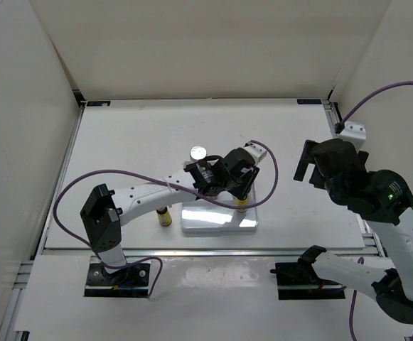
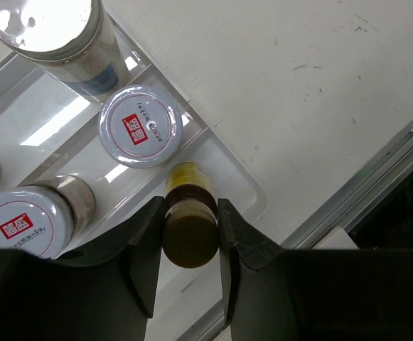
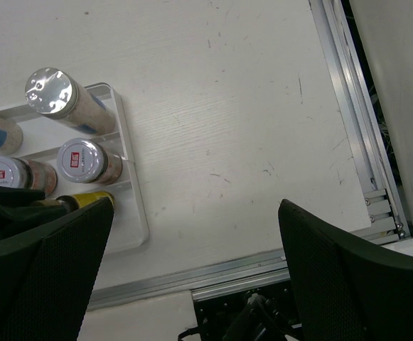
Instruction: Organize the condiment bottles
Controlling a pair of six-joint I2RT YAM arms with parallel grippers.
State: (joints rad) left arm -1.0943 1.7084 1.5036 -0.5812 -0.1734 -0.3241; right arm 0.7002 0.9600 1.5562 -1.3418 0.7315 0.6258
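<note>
While the left arm (image 1: pixel 149 195) is reaching over the white tray (image 1: pixel 213 222), the right arm (image 1: pixel 377 199) is hanging well off the tray's right side, its right gripper (image 3: pixel 195 206) gaping and carrying nothing. A tall silver-capped bottle (image 3: pixel 50 92) is standing in the tray's far row and two red-label jars (image 2: pixel 140 126) are sitting in its middle row. The left gripper (image 2: pixel 190 206) is clamping the dark cap of a tiny yellow bottle (image 2: pixel 189 238), which is hanging upright, long axis vertical, straight beneath the fingers over the right end of the tray's near row, just beside one jar; whether its base is touching down is hidden. A second tiny yellow bottle (image 1: pixel 164 217) is waiting just off the tray's left edge, nearer the left arm.
</note>
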